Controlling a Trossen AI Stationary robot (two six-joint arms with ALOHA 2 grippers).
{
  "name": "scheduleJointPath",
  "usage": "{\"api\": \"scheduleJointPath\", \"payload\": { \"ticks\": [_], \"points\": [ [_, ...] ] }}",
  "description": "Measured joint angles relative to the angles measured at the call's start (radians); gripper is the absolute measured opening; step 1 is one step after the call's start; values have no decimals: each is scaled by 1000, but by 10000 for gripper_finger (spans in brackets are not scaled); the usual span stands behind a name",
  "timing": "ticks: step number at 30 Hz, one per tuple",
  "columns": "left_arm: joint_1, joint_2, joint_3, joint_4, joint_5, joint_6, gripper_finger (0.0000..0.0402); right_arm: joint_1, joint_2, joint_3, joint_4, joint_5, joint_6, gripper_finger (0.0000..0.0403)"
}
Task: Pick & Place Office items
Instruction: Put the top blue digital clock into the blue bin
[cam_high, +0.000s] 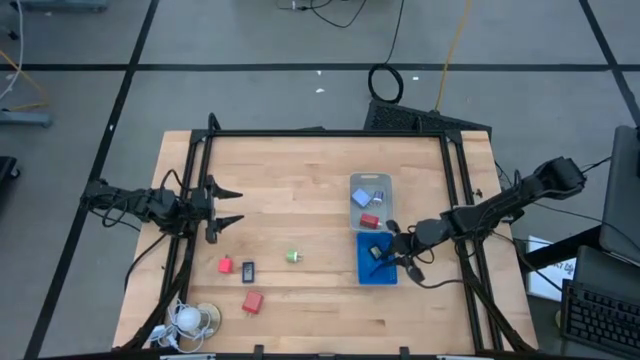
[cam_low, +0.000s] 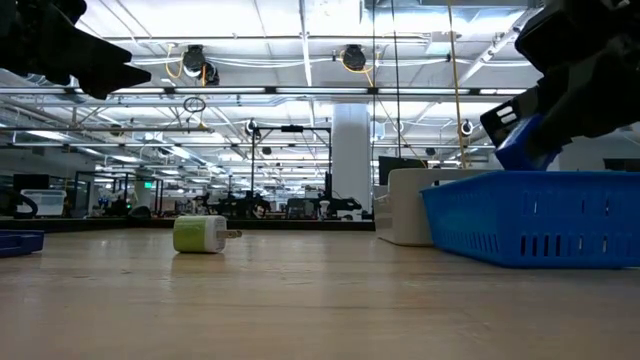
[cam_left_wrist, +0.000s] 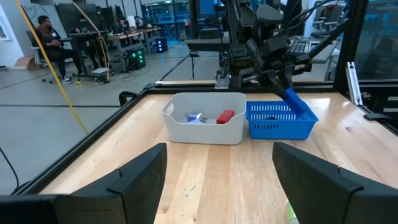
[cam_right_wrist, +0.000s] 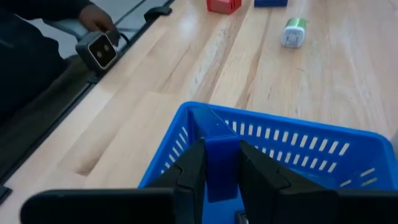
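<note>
My right gripper (cam_high: 393, 252) hangs over the blue tray (cam_high: 368, 272), shut on a blue rectangular piece (cam_right_wrist: 221, 140); the low view shows that piece (cam_low: 525, 145) above the tray's rim. A dark item (cam_high: 377, 251) lies in the blue tray. The clear tray (cam_high: 352, 185) beside it holds a light-blue cube (cam_high: 361, 198) and a red item (cam_high: 369, 220). Two red blocks (cam_high: 226, 265) (cam_high: 252, 301), a dark piece (cam_high: 248, 271) and a green bit (cam_high: 293, 257) lie on the table. My left gripper (cam_high: 238, 206) waits open at the table's left edge. My right gripper pinches the blue piece between its two fingers (cam_right_wrist: 194, 163), one on each broad side (cam_right_wrist: 219, 163). The fingers slant downward from the table's right side. The piece sticks out past the fingertips, tilted down over the blue tray (cam_left_wrist: 273, 121); whether its free end touches the tray I cannot tell.
A white round coiled-cord thing (cam_high: 190, 318) sits at the near left corner. A black frame (cam_high: 320, 133) runs round the table's edges. Bare wood lies between the loose items and the trays. A person (cam_left_wrist: 46, 34) sits far off in the room.
</note>
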Motion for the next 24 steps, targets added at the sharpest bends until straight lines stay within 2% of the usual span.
{"api": "scheduleJointPath", "payload": {
  "ticks": [13, 24],
  "points": [
    [0, 0, 0, 0, 0, 0, 274, -1, 60, 0, 55, 0, -30, 64],
    [0, 0, 0, 0, 0, 0, 292, -1, 60, 0, 55, -1, -30, 74]
  ]
}}
